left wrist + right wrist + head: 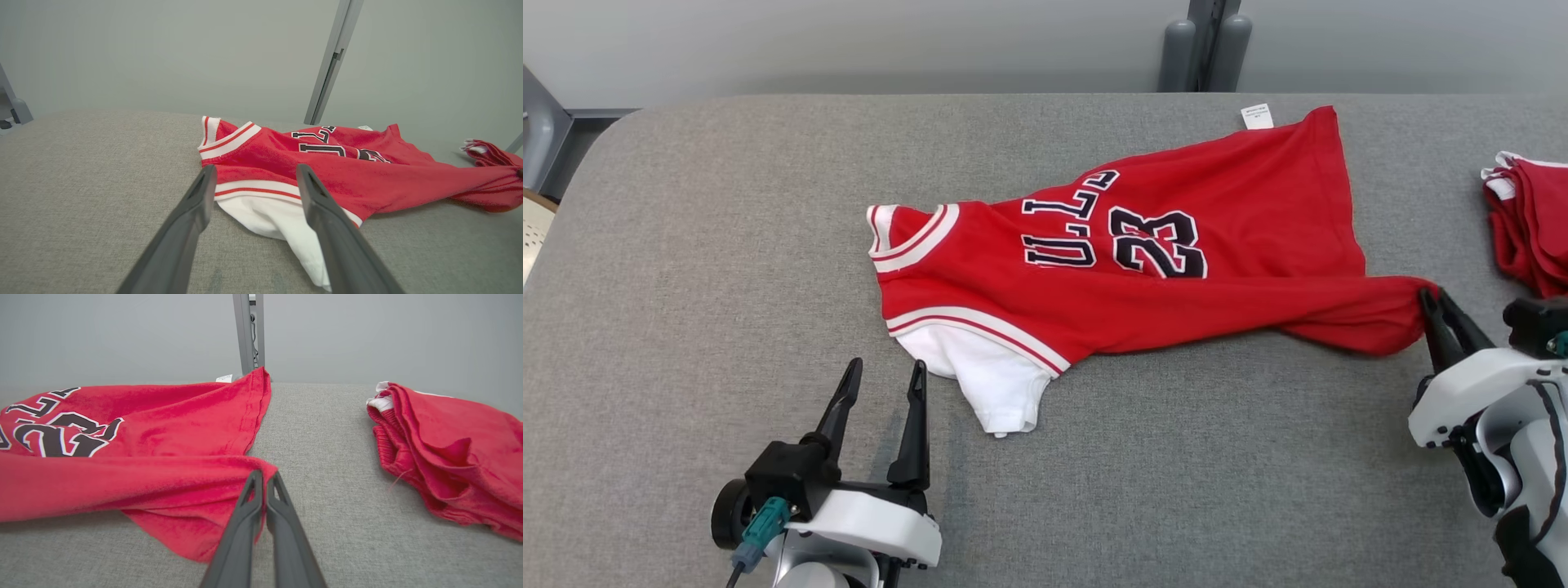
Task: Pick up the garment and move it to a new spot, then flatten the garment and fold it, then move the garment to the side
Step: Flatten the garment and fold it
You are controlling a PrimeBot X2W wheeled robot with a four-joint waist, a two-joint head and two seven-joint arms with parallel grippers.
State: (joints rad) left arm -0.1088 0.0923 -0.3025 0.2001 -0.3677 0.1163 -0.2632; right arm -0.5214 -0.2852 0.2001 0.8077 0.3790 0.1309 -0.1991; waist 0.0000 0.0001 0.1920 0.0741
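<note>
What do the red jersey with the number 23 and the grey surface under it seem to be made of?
The red jersey with the number 23 looks like a soft knit cloth, matte and slightly fuzzy. It drapes and creases; the fibre cannot be told. The grey surface seems to be a matte woven fabric covering, going by its fine speckled weave.

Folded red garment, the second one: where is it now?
Head view, far right edge of the grey table, robot's right side: the folded red garment lies just beyond the right gripper, apart from the red jersey.
</note>
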